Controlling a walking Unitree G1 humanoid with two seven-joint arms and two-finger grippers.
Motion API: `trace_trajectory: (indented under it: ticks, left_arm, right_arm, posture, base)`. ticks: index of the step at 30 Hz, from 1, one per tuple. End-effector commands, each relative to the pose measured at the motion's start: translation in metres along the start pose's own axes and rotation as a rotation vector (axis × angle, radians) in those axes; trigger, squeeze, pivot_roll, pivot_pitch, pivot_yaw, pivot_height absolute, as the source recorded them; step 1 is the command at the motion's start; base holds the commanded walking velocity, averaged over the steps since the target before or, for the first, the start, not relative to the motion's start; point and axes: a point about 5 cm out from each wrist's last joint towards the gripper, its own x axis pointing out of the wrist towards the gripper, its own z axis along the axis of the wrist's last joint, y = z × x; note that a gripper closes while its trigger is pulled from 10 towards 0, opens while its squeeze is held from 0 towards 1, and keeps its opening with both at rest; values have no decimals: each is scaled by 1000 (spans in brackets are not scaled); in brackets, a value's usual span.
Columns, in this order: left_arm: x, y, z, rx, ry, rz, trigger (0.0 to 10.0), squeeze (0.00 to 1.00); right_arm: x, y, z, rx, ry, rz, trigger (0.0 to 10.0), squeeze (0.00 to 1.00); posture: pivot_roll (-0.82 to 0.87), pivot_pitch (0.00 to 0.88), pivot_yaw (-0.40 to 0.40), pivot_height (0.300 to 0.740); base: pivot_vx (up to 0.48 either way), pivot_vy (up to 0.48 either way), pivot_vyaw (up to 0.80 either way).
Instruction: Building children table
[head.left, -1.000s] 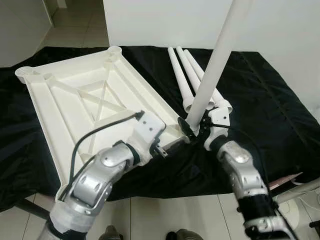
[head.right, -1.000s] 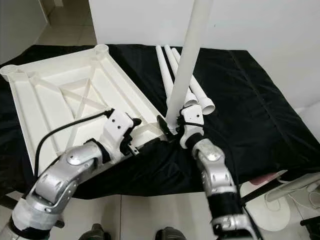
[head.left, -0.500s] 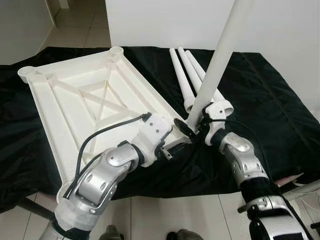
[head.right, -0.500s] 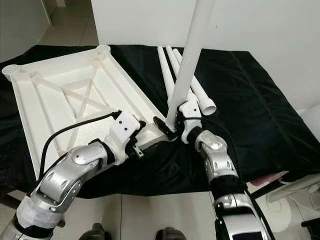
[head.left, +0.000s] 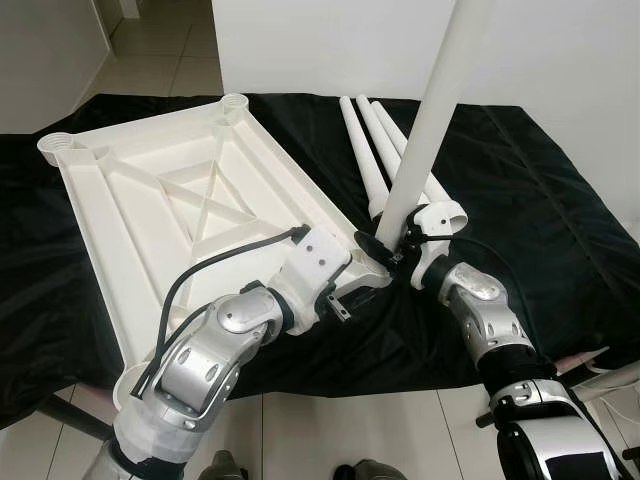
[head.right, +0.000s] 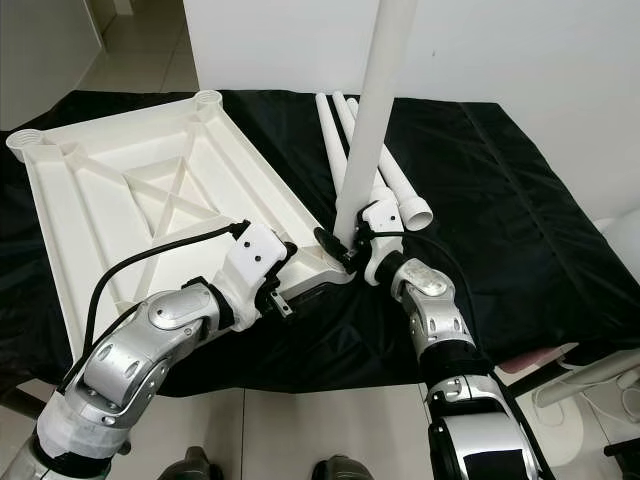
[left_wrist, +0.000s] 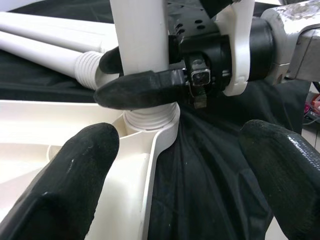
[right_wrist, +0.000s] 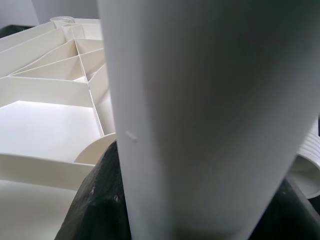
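From the head views we see the white tabletop (head.left: 180, 200) lying underside up on the black-draped counter (head.left: 520, 200), and our right gripper (head.left: 385, 250) clenched on an upright table leg (head.left: 430, 120) whose lower end sits at the tabletop's near corner socket (left_wrist: 150, 125). Three spare legs (head.left: 375, 140) lie on the cloth just beyond that corner. Our left gripper (head.right: 300, 285) hovers over the tabletop's edge beside the same corner. In the left wrist view its fingers (left_wrist: 70, 170) are spread wide, holding nothing, with the leg's ribbed end already partly inside the socket. The right wrist view shows the leg (right_wrist: 200, 115) close against the camera, black fingers (right_wrist: 100, 210) wrapped round it, the tabletop's ribs behind. We judge the step in hand is seating this first leg; next it probably needs turning or pressing home while the left gripper steadies the tabletop. The far corner sockets (head.left: 232, 102) look empty.
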Motion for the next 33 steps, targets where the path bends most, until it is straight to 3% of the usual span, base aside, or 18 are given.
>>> trace_trajectory:
  ticks: [1,3,5,12,13,14,18,24,28,33]
  left_arm:
    - [0,-1,-2,0,19,34,10000,0]
    - [0,-1,-2,-1,20,35,10000,0]
    - [1,-1,-3,0,19,41,10000,0]
    - [2,-2,-2,-1,16,50,10000,0]
    - [2,-2,-2,4,13,55,10000,0]
    - [2,-2,-2,4,13,55,10000,0]
    - [2,-3,-2,8,13,61,10000,0]
    - [2,-3,-2,10,12,62,10000,0]
    - [3,-3,-1,9,10,63,10000,0]
    - [3,-3,-1,10,5,63,10000,0]
  right_arm:
    - [-3,6,-13,14,50,-3,10000,0]
    - [-3,7,-14,15,51,-17,10000,0]
    - [-1,8,-18,22,74,-122,10000,0]
    - [2,12,-18,66,67,-291,10000,0]
    - [4,18,-17,108,68,-401,10000,0]
    - [4,18,-17,108,68,-401,10000,0]
    - [6,24,-14,144,72,-593,10000,0]
    - [10,35,-10,192,58,-718,10000,0]
    - [17,45,-5,216,29,-702,10000,0]
    - [15,44,-3,213,20,-718,10000,0]
  posture:
    - [14,22,-33,740]
    - [14,22,-33,740]
    - [11,27,-39,740]
    - [7,29,-41,740]
    - [7,29,-41,740]
    - [7,29,-41,740]
    - [8,19,-57,740]
    - [12,14,-60,740]
    - [10,10,-61,740]
    - [10,6,-62,740]
  base:
    - [0,0,0]
    - [0,0,0]
    - [0,0,0]
    - [0,0,0]
    - [0,0,0]
    - [0,0,0]
    - [0,0,0]
    - [0,0,0]
    - [0,0,0]
    - [0,0,0]
